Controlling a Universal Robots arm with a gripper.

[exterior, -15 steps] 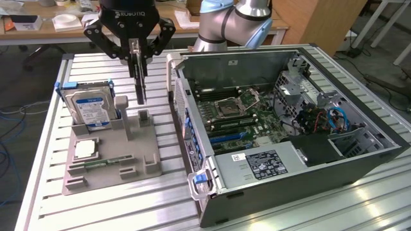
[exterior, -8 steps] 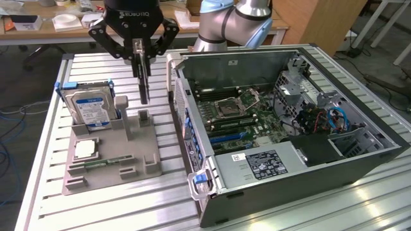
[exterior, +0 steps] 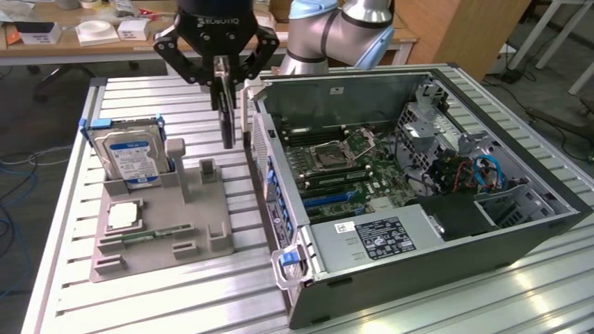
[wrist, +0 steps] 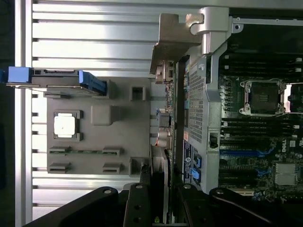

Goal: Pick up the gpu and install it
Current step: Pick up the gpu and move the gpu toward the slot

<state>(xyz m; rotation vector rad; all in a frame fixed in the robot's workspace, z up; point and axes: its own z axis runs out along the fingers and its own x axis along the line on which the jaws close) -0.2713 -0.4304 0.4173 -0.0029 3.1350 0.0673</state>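
Slatted table [exterior: 55, 306] is nearest. On the left, a grey tray [exterior: 199, 226] w/ an hdd [exterior: 135, 156] stood up in it. Mid-scene the gpu [exterior: 227, 115] is clamped at its top edge by the gripper [exterior: 225, 73] and hung just left of the pc case [exterior: 418, 271]. Long axis level, bracket end pointing to the back. Carry step imo, install not done. Careful card-to-slot alignment is called for.

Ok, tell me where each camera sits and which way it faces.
Exterior view: off the arm, raised, looking down on the parts tray and open computer case; the arm and gripper show, holding the gpu.
Wrist view: on the wrist, looking down along the gripper and gpu.
Shared: gripper, gpu, parts tray, computer case.
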